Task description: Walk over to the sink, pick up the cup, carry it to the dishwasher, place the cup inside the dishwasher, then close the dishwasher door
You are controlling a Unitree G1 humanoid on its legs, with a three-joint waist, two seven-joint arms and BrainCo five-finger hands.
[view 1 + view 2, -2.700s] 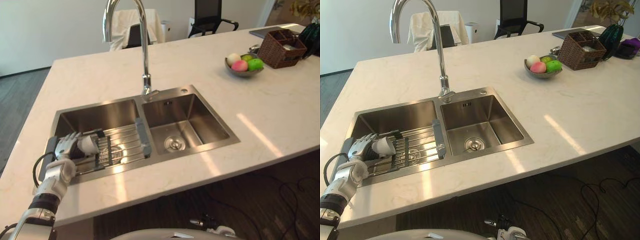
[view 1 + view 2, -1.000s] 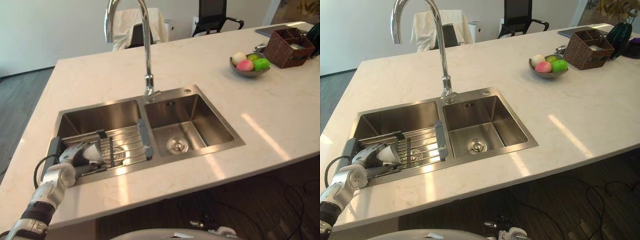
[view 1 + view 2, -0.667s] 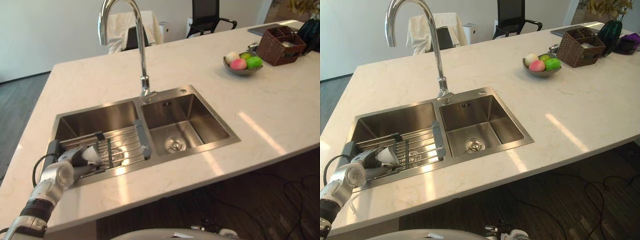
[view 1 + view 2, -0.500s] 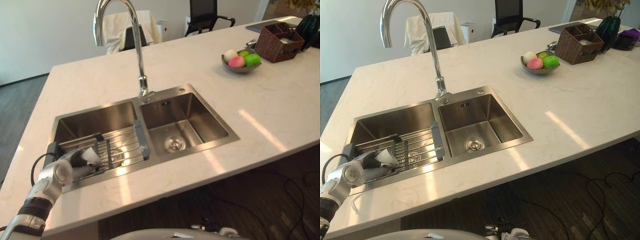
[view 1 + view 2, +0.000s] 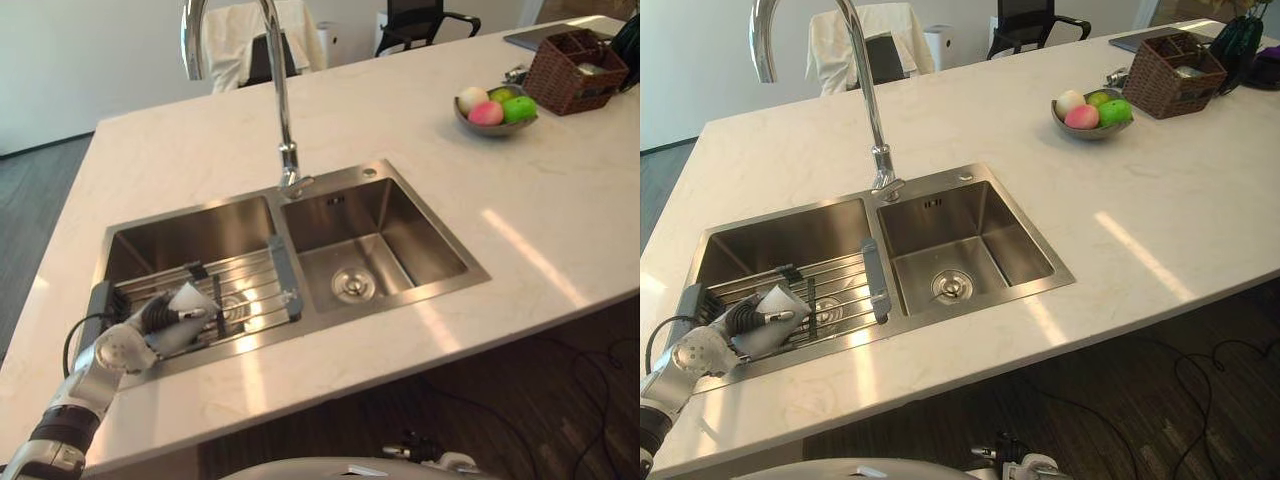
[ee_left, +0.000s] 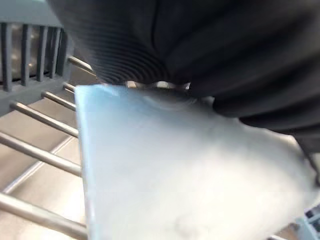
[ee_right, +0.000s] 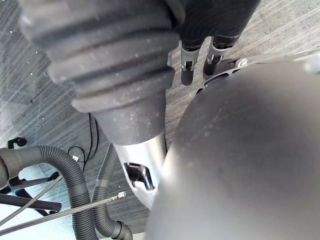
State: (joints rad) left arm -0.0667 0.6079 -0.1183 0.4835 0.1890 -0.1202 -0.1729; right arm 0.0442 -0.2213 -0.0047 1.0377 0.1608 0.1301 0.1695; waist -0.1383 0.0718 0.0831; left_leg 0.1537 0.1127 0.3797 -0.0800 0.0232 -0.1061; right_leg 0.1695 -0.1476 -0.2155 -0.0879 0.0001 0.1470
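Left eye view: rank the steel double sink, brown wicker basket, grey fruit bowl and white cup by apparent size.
1. steel double sink
2. brown wicker basket
3. grey fruit bowl and white cup: look alike

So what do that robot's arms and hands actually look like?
The left arm is a slim silver-grey tube with a rounded silver joint near the wrist and a dark band lower down. The left hand wears a dark ribbed cover, like a rubber bellows, with slim fingers past it. The right hand has the same dark ribbed cover.
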